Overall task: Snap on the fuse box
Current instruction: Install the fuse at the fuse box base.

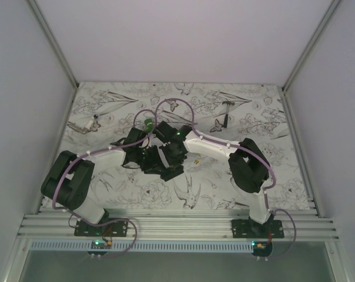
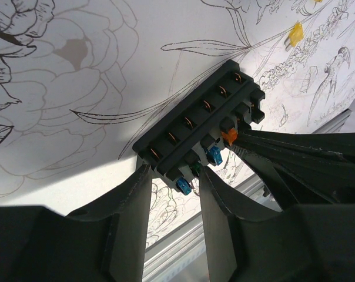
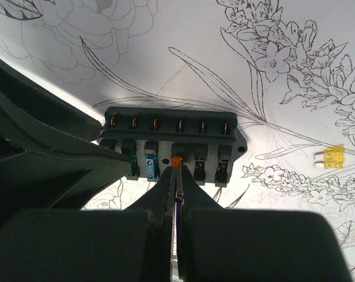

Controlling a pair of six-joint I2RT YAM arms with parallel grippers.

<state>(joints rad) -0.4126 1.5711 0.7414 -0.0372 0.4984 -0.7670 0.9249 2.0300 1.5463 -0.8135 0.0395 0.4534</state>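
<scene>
The fuse box (image 3: 171, 126) is a black oblong with copper contacts along one row and slots along the other. It is held just above the flower-print mat. Green, blue and orange fuses sit in its slots (image 2: 198, 167). My left gripper (image 2: 171, 176) is closing on one end of the fuse box (image 2: 189, 126), a finger on each side. My right gripper (image 3: 176, 167) is shut, its tips meeting the orange fuse (image 3: 176, 161) in a middle slot. Both grippers crowd together at the mat's centre in the top view (image 1: 163, 158), with the box showing just in front of them.
A loose yellow fuse (image 3: 333, 157) lies on the mat to the right of the box. A small green piece (image 1: 148, 123), a dark hammer-shaped tool (image 1: 226, 111) and a small metal item (image 1: 86, 124) lie farther back. An aluminium rail (image 1: 177, 223) runs along the near edge.
</scene>
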